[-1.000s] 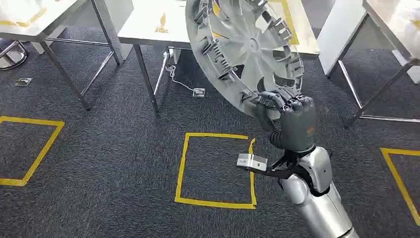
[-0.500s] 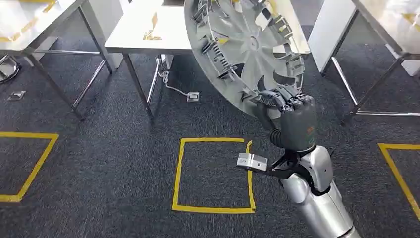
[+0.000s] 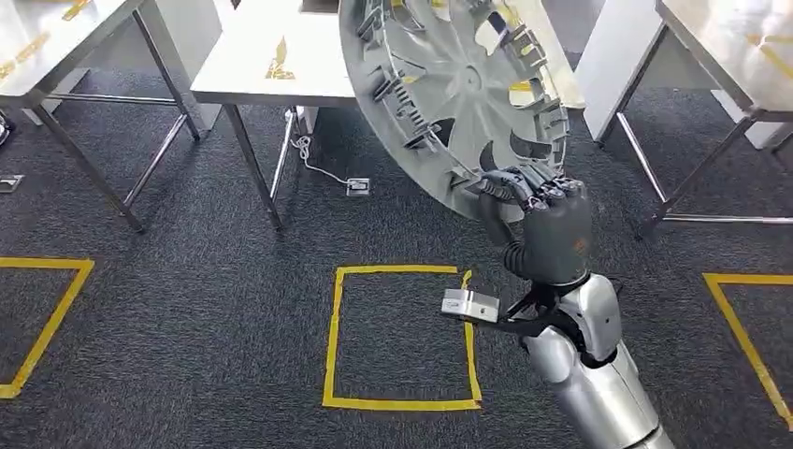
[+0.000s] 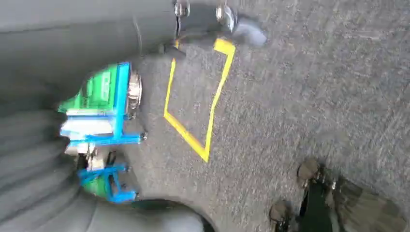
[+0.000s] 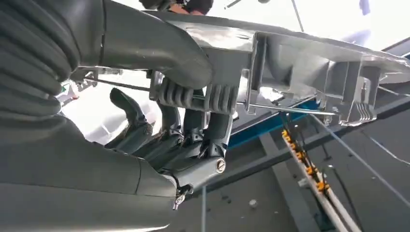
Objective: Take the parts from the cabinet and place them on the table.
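Gripping the grey wheel cover [image 3: 458, 94] by its lower rim, the right hand [image 3: 547, 229] holds it tilted before the steel surface [image 3: 262, 70]; left fingers' state unclear.

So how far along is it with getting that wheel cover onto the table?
Done: the right hand already grips the grey wheel cover by its rim, out of the cabinet. In hand: carrying it, raised and tilted, toward the steel table. Left: setting it down and letting go.

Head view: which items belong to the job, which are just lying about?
Job:
- grey wheel cover, gripped at its rim by the right hand
- steel table behind it

Lying about:
- yellow tape square on the carpet
- floor socket with its white cable
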Motion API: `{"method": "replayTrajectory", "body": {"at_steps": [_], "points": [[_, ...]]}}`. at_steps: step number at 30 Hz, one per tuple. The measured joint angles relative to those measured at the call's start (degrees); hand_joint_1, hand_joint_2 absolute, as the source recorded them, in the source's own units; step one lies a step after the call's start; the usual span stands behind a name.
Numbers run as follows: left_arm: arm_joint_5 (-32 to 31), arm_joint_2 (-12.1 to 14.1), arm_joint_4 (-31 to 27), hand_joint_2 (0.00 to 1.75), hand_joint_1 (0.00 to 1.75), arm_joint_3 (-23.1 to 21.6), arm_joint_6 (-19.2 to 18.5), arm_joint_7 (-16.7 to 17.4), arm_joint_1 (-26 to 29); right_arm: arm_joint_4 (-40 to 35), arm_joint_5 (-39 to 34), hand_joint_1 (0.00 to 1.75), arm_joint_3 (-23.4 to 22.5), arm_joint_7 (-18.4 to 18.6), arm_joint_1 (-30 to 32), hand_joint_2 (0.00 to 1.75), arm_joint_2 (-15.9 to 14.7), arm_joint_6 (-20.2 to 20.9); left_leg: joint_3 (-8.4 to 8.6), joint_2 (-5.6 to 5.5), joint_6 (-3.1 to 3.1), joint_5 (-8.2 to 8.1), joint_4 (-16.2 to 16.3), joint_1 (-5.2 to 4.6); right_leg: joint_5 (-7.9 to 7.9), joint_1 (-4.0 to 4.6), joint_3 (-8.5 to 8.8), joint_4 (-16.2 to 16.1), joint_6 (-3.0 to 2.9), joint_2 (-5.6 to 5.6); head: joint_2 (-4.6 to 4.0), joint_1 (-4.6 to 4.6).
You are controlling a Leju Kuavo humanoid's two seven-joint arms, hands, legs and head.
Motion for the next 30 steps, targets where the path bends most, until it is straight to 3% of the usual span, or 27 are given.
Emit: {"method": "replayTrajectory", "body": {"at_steps": [2,3,4,5,7,8,9,10,12,13,14,16,18,19,20,21,23,24,25,28,29,30], "points": [[0.0,0.0,0.0,1.75,0.00,0.0,0.0,0.0,0.0,0.0,0.2,1.75,0.0,-0.1,0.2,1.75,0.2,-0.4,0.24,0.02,0.34,-0.37,0.0,-0.12,-3.94,0.01,-5.68,9.9,0.28,0.00,0.00,-0.02],[0.0,0.0,0.0,1.75,0.00,0.1,0.0,0.0,0.0,0.0,0.4,1.75,0.0,-0.1,0.3,1.75,0.2,-0.4,0.44,0.01,0.38,-0.58,0.0,-0.17,-4.42,0.01,-7.87,13.2,0.26,0.00,0.00,-0.02],[0.0,0.0,0.0,1.75,0.00,0.1,0.0,0.0,0.0,0.0,0.4,1.75,0.0,-0.1,0.3,1.75,0.3,-0.3,0.74,0.00,0.39,-0.83,0.0,-0.22,-3.46,0.02,-8.82,13.8,0.15,0.00,0.00,-0.02],[0.0,0.1,0.0,1.75,0.00,0.1,0.0,0.0,0.1,0.0,0.7,1.75,0.0,0.0,0.3,1.75,0.4,-0.2,1.19,-0.05,0.39,-1.10,0.0,-0.29,-1.08,0.06,-8.33,11.5,-0.12,0.00,0.00,0.00],[0.0,0.1,0.0,1.75,0.00,0.1,-0.1,0.0,0.0,0.0,1.0,1.75,0.0,0.0,0.2,1.75,0.4,0.0,2.30,-0.20,0.24,-1.78,0.0,-0.43,5.39,0.39,-4.08,1.2,-1.13,-0.01,0.00,0.00],[0.0,0.0,0.0,1.75,0.00,0.1,-0.1,0.0,0.1,-0.2,1.2,1.75,0.0,0.1,0.2,1.75,0.4,0.2,2.55,-0.19,0.11,-2.08,-0.1,-0.40,7.37,0.83,-2.18,-3.7,-1.93,-0.17,0.00,-0.02],[0.0,-0.1,0.1,1.75,0.00,0.1,-0.3,0.0,0.1,-0.4,1.2,1.75,0.0,0.1,0.2,1.75,0.4,0.2,2.54,-0.18,-0.35,-2.40,0.1,-0.82,6.27,1.14,-1.57,-4.7,-2.41,-0.39,0.00,-0.20],[0.0,0.0,0.0,1.75,0.00,0.1,-0.3,-0.3,0.0,-0.6,1.2,1.75,0.0,0.1,0.2,1.75,0.5,0.2,2.41,-0.21,-0.64,-2.45,0.0,-0.55,6.27,1.23,-1.70,-4.8,-2.31,-0.40,0.02,-0.09],[-0.1,0.0,0.0,1.75,0.00,0.1,-0.3,-0.4,0.1,-1.0,1.2,1.75,0.0,0.1,0.3,1.75,0.5,0.2,2.72,0.01,-1.24,-2.60,-0.4,-0.32,6.05,1.50,-1.72,-4.8,-2.65,-0.09,0.00,-0.13],[-0.2,0.0,0.0,1.75,0.00,0.1,-0.3,-0.3,0.1,-1.3,1.2,1.75,0.0,0.2,0.3,1.75,0.5,0.2,3.08,0.11,-1.73,-2.92,-0.5,-0.74,6.22,0.90,-1.04,-5.6,-2.83,0.02,0.00,-0.17],[-0.2,0.2,0.0,1.75,0.00,0.1,-0.3,0.2,0.1,-1.6,1.2,1.75,0.0,0.3,0.5,1.75,0.5,0.2,2.91,-0.04,-1.91,-3.30,0.6,-0.57,6.34,0.65,-0.24,-6.3,-2.89,-0.03,0.00,-0.18],[-0.2,0.2,0.0,1.75,0.00,0.1,-0.4,0.1,0.1,-2.1,1.1,1.75,0.0,0.4,0.6,1.75,0.5,0.2,-0.46,-0.06,-2.44,-6.42,7.2,-0.39,5.90,0.38,0.46,-6.4,-3.49,-0.18,0.00,-0.50],[-0.2,0.4,0.0,1.75,0.00,0.1,-0.4,0.0,0.2,-2.5,1.2,1.75,0.0,0.4,1.0,1.75,0.6,0.6,-5.74,-0.03,-2.99,-9.26,15.9,-0.06,5.27,0.39,0.93,-6.3,-3.58,-0.13,0.00,-0.55],[-0.1,0.4,0.0,1.75,0.00,0.1,-0.4,0.0,0.3,-2.5,1.2,1.75,0.0,0.5,1.0,1.75,0.7,0.8,-6.95,-0.03,-3.15,-8.75,17.2,0.00,4.97,0.33,1.18,-6.2,-3.49,0.09,0.00,-0.55],[0.0,0.5,0.0,1.75,0.00,0.2,-0.4,0.1,0.4,-2.6,1.2,1.75,0.0,0.8,1.1,1.75,0.8,1.0,-6.74,-0.03,-3.30,-6.71,15.6,0.09,4.60,0.22,1.52,-6.0,-3.27,0.35,0.00,-0.57],[0.0,0.6,0.0,1.75,0.00,0.2,-0.4,0.1,0.5,-2.6,1.2,1.75,0.0,1.1,1.1,1.75,0.9,1.2,-5.43,-0.04,-3.43,-3.90,12.0,0.19,4.21,0.08,1.87,-5.8,-3.05,0.62,0.00,-0.55],[0.0,0.7,0.0,1.75,0.00,0.2,-0.4,0.1,0.6,-2.9,1.2,1.75,0.0,1.2,1.0,1.75,1.1,1.5,-1.23,-0.44,-3.72,1.52,1.6,0.58,3.08,-0.15,2.43,-5.1,-2.38,0.91,0.02,-0.57],[0.0,0.6,0.1,1.75,0.00,0.2,-0.4,0.1,0.6,-2.9,1.2,1.75,0.0,1.2,0.9,1.75,1.2,1.6,-0.36,-1.23,-3.65,-0.05,0.6,0.44,2.59,0.21,2.19,-4.6,-1.83,1.16,0.00,-0.74],[0.0,0.6,0.1,1.75,0.00,0.2,-0.4,-0.4,0.5,-3.0,1.2,1.75,0.1,1.2,0.8,1.75,1.2,1.7,-0.43,-1.09,-2.57,0.04,0.7,0.47,2.57,0.21,2.03,-4.5,-1.60,1.42,0.00,-0.70],[0.1,0.5,0.1,1.75,0.00,0.2,-0.4,-0.5,0.5,-3.4,1.1,1.75,0.3,1.2,0.7,1.75,1.3,1.8,-0.23,-0.80,-1.34,-0.33,0.6,0.28,2.31,0.03,2.29,-4.9,-0.79,1.78,0.00,-0.70],[0.1,0.5,0.0,1.75,0.00,0.2,-0.3,-0.5,0.5,-3.7,1.0,1.75,0.3,1.3,0.8,1.75,1.3,1.8,0.05,-0.55,-0.94,-0.37,0.4,0.49,1.94,-0.06,2.35,-4.4,-0.43,1.28,0.00,-0.57],[0.2,0.5,0.0,1.75,0.00,0.2,-0.1,-0.5,0.6,-3.8,0.6,1.75,0.3,1.2,0.7,1.75,1.3,1.8,0.29,-0.44,-0.53,-0.63,0.4,0.50,0.78,-0.02,1.18,-1.8,-0.17,0.48,0.00,-0.33]]}}
